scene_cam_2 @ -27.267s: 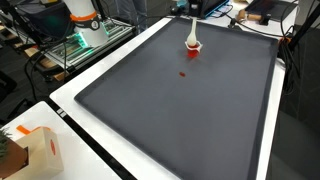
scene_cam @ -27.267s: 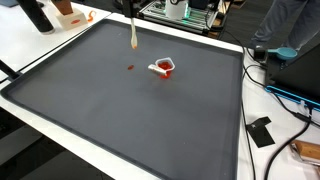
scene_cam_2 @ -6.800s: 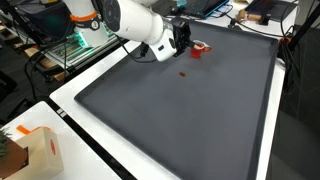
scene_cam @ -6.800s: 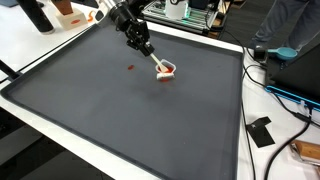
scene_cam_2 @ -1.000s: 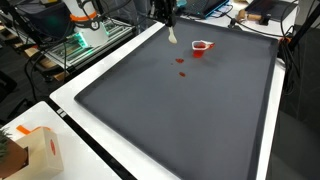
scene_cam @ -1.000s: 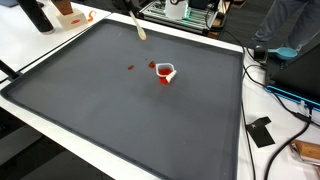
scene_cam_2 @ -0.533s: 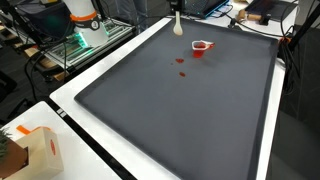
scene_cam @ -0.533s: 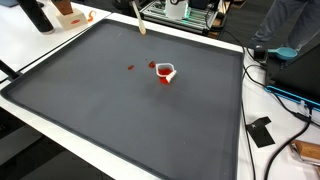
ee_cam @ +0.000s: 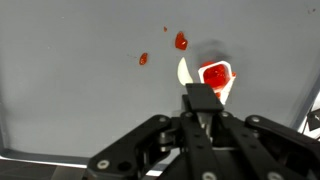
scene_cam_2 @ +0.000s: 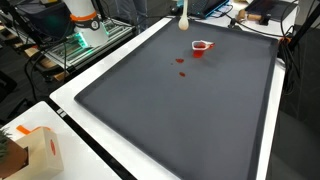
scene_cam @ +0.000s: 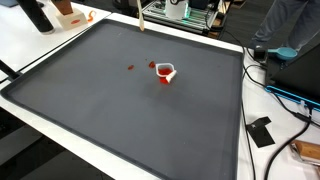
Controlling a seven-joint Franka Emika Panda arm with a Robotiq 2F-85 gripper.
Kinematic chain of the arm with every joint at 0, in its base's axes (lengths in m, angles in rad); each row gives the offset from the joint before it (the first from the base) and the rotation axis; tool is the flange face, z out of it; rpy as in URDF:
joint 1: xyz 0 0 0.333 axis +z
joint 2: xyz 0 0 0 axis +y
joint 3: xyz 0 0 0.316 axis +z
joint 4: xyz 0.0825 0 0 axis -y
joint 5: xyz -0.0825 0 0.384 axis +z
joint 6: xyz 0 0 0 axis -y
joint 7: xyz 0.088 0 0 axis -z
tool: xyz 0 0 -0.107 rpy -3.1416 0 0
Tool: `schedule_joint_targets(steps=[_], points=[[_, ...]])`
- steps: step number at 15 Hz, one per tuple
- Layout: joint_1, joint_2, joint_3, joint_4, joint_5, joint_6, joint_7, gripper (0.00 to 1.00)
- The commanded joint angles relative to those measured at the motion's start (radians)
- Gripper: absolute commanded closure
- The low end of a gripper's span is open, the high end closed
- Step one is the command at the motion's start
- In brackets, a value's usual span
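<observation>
My gripper (ee_cam: 200, 103) is shut on a light wooden spoon (ee_cam: 184, 72), held high above the dark grey mat (scene_cam: 120, 110). In both exterior views only the spoon's lower end shows at the top edge (scene_cam: 141, 18) (scene_cam_2: 186, 18); the gripper itself is out of frame there. Below it a small white cup (scene_cam: 166, 72) (scene_cam_2: 201, 47) (ee_cam: 216, 76) with red contents sits on the mat. Red spots (scene_cam: 131, 67) (scene_cam_2: 183, 74) (ee_cam: 181, 41) lie on the mat beside the cup.
The mat lies on a white table (scene_cam: 60, 145). A cardboard box (scene_cam_2: 25, 150) stands off its corner. A wire rack with equipment (scene_cam_2: 80, 40) stands beside the table. A black flat object (scene_cam: 260, 131) and cables (scene_cam: 285, 95) lie past the mat's edge.
The spoon has risen and moved toward the top edge over the last second. The cup has turned since the earliest pictures; two red spots lie beside the cup where one lay much earlier.
</observation>
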Motion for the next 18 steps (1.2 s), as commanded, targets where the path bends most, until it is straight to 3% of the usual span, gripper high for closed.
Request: schedule_joint_targets(steps=[1,5,6,14,18], points=[[0.011,0.001,-0.001,0.006,-0.006,-0.006,0.005,0.87],[0.013,0.001,0.001,0.007,-0.009,-0.008,0.008,0.87],[0.013,0.001,0.001,0.007,-0.009,-0.008,0.008,0.97],[0.089,0.068,0.117,0.031,-0.555,-0.043,0.495,0.97],[0.148,0.151,0.148,0.055,-0.759,-0.112,0.748,0.97]])
